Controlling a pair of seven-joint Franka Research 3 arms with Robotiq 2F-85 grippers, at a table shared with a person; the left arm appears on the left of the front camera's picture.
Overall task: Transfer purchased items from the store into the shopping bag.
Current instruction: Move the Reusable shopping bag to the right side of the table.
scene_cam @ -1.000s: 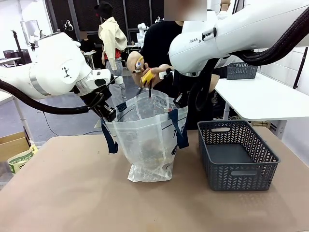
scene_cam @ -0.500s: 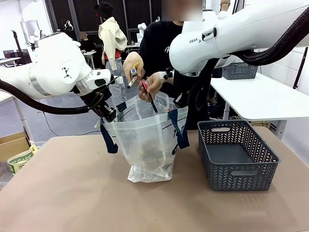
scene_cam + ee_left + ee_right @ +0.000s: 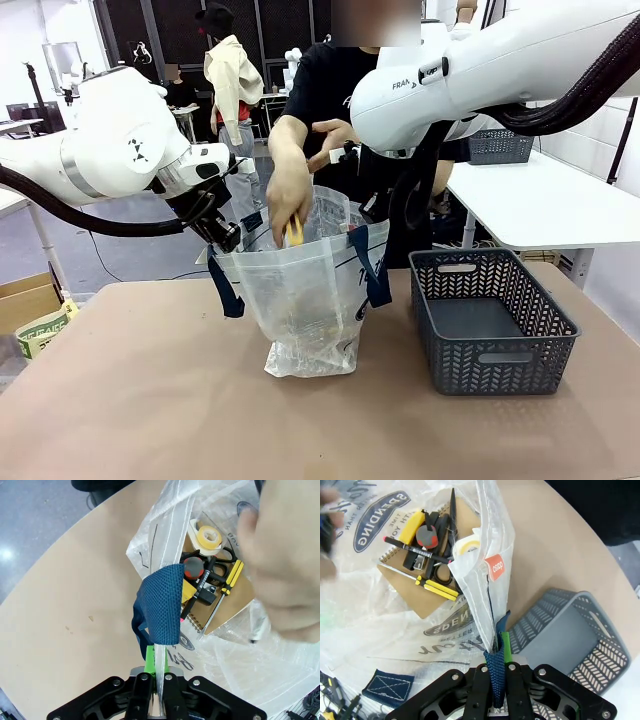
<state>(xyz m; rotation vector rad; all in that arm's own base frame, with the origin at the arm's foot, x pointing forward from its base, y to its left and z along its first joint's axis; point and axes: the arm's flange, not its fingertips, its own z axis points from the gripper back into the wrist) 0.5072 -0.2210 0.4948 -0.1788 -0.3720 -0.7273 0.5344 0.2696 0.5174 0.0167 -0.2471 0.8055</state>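
Bag (image 3: 305,290) stands on the counter (image 3: 130,400) beside the basket (image 3: 490,320), which looks empty. Left claw (image 3: 155,680) and right claw (image 3: 495,680) each pinch its rim. A hand (image 3: 288,195) puts a yellow tool (image 3: 294,232) in; nearly done.

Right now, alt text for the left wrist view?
The fingers pinch the rim of the shopping bag beside its navy strap, holding it open. Inside lie a tape roll, a yellow-handled screwdriver, scissors and a spiral notebook; a person's hand reaches in.
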